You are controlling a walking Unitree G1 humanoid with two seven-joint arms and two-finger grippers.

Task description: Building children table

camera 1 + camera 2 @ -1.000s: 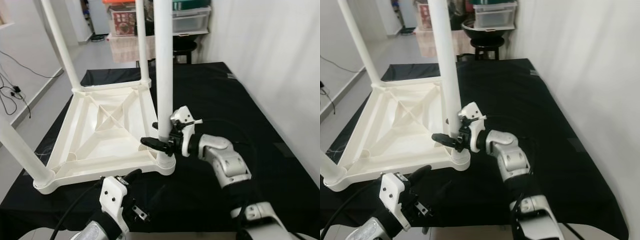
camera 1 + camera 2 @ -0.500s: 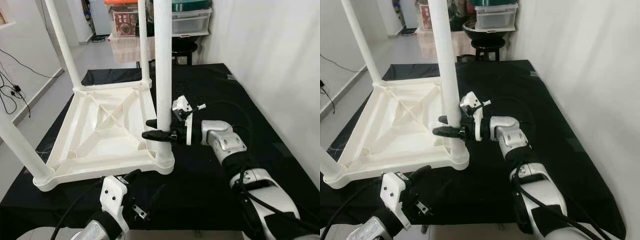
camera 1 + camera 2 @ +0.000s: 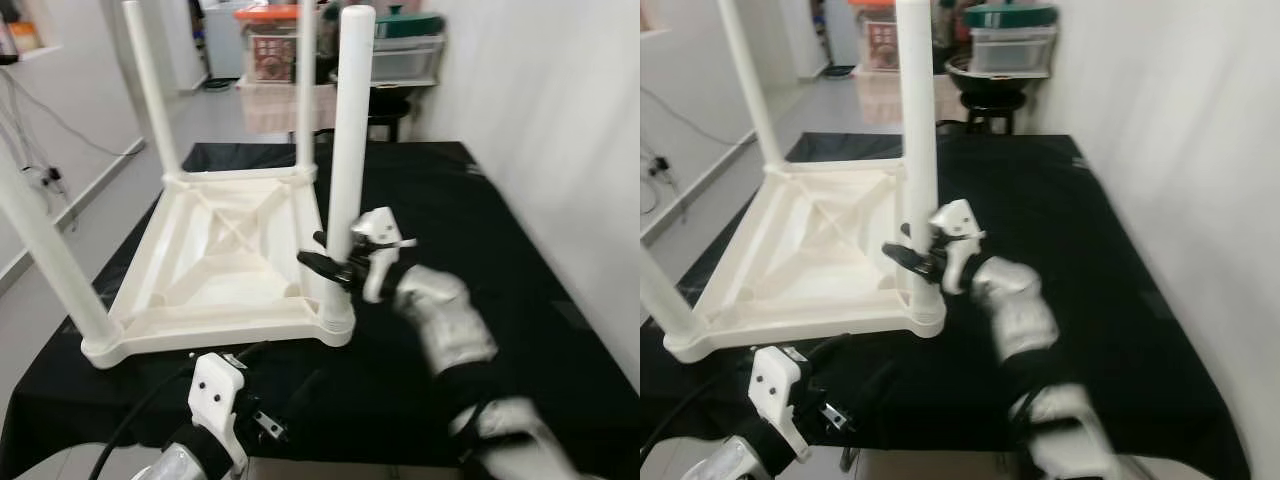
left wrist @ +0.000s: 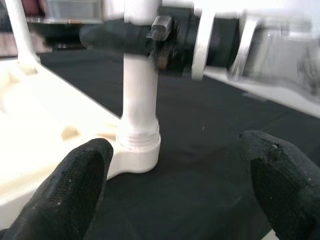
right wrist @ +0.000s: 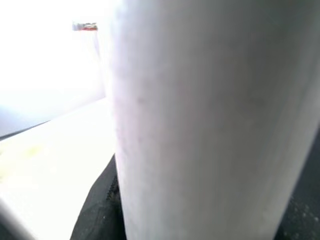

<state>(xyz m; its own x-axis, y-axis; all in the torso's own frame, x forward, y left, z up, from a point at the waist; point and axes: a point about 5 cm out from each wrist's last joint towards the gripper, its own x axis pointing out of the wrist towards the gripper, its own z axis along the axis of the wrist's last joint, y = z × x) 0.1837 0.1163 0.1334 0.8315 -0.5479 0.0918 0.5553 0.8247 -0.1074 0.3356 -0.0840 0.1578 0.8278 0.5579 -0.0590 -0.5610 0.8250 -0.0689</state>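
Note:
A white plastic children's table (image 3: 230,250) lies upside down on the black-covered worktop, its legs pointing up. My right gripper (image 3: 328,264) is shut on the near right leg (image 3: 345,120), low down, just above its socket (image 4: 135,150). In the right wrist view that leg (image 5: 210,120) stands right against the camera. My left gripper (image 4: 175,175) is open and empty. It hovers low at the worktop's front edge, short of that corner, with its fingers (image 4: 75,180) spread wide.
The black worktop (image 3: 480,220) stretches to the right of the white table, up to a white wall (image 3: 570,110). Storage boxes (image 3: 400,45) and a stool stand behind the worktop. Cables (image 3: 40,170) lie by the wall at the left.
The head camera has shifted, and the near right leg's top end is now in the picture. My right arm is blurred in motion, its gripper still on the leg. The left gripper has hardly moved.

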